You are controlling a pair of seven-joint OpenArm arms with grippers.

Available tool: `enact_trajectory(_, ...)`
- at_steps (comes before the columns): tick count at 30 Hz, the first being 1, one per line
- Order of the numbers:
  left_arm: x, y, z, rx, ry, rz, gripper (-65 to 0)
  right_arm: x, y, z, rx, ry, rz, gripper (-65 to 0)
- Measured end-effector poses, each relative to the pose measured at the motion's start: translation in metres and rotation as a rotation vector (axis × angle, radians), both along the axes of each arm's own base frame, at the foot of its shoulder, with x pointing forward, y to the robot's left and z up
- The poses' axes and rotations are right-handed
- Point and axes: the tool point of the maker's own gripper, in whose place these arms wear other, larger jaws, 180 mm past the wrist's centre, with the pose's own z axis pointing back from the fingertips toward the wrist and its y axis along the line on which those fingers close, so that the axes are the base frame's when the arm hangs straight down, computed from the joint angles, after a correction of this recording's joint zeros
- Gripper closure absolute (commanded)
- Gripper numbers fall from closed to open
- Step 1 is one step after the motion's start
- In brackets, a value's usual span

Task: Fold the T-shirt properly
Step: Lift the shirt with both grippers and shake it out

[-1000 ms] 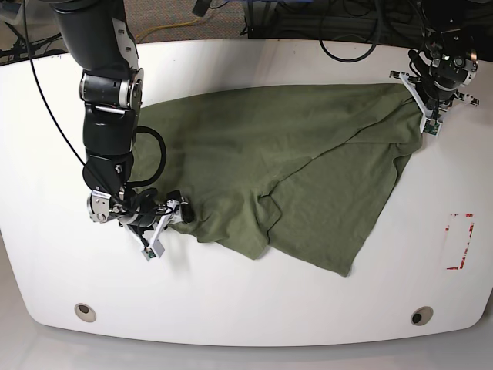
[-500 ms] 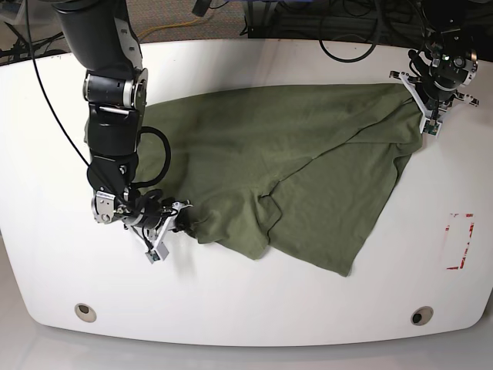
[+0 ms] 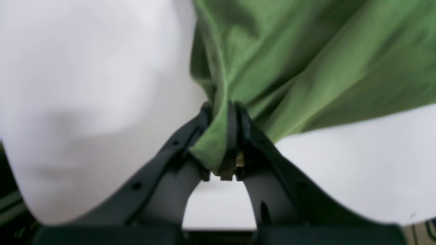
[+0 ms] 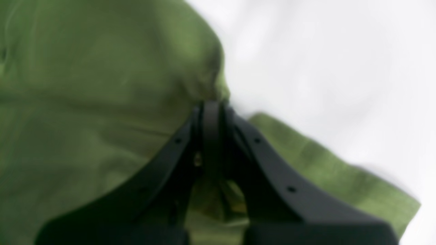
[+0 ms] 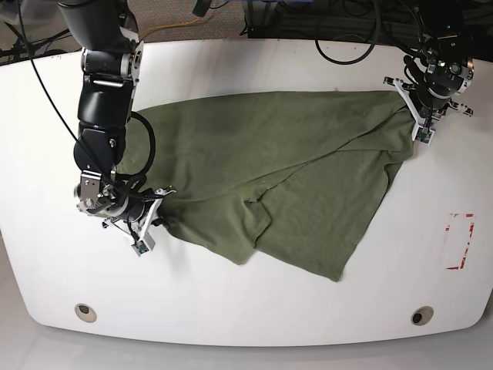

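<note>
The olive-green T-shirt [image 5: 277, 162] lies spread and wrinkled across the white table [image 5: 246, 308], with a fold running diagonally through its middle. My left gripper [image 5: 420, 127] is at the shirt's far right corner. In the left wrist view, the left gripper [image 3: 223, 109] is shut with a pleat of the T-shirt [image 3: 306, 51] pinched between its jaws. My right gripper [image 5: 158, 210] is at the shirt's near left edge. The right wrist view shows the right gripper [image 4: 211, 105] shut at the rim of the blurred T-shirt [image 4: 85, 102], with cloth under its jaws.
A red tape rectangle [image 5: 460, 240] marks the table near its right edge. Two round grommets [image 5: 85, 312] [image 5: 421, 315] sit near the front edge. Cables [image 5: 347, 38] run along the far side behind the table.
My right gripper has closed on the shirt's near left edge and drawn it leftward, shifting the lower part of the cloth. The left gripper moved slightly left with its corner.
</note>
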Motion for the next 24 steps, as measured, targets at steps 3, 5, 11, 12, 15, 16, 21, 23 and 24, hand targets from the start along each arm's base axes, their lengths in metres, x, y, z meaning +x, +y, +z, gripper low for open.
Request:
enact_trajectory(3,0.004,-0.001,0.002,-0.001,-0.013,-0.003,-1.5,-0.006,0.0,0.015,-0.025,-0.047,0.002,0.0)
enact_trajectory(5,0.002,-0.001,0.001,-0.001,-0.004,-0.003,-1.5,-0.008,-0.009,0.028,-0.034,-0.078,-0.025,0.0)
enact_trajectory(11,0.016,-0.002,0.009,-0.005,-0.046,-0.005,-1.5,-0.029,-0.038,0.044,-0.125,-0.089,-0.082,0.0)
enact_trajectory(12,0.016,-0.002,0.009,-0.006,-0.047,-0.005,-1.5,-0.034,-0.039,0.044,-0.132,-0.088,-0.087,0.0)
enact_trajectory(15,0.018,-0.002,0.01,-0.001,-0.043,-0.006,-1.5,-0.049,-0.044,0.051,-0.154,-0.107,-0.099,0.0)
enact_trajectory(16,0.019,-0.005,0.009,0.001,-0.037,-0.014,-1.5,-0.053,-0.046,0.052,-0.165,-0.106,-0.104,0.0)
enact_trajectory(21,0.05,-0.035,0.021,-0.04,-0.112,-0.095,-1.5,-0.06,-0.05,0.05,-0.182,-0.099,-0.112,0.0)
enact_trajectory(23,0.056,-0.043,0.023,-0.036,-0.11,-0.118,-1.5,-0.06,-0.051,0.05,-0.185,-0.097,-0.113,0.0)
enact_trajectory(24,0.061,-0.048,0.025,-0.034,-0.107,-0.13,-1.5,-0.057,-0.052,0.054,-0.188,-0.107,-0.113,0.0)
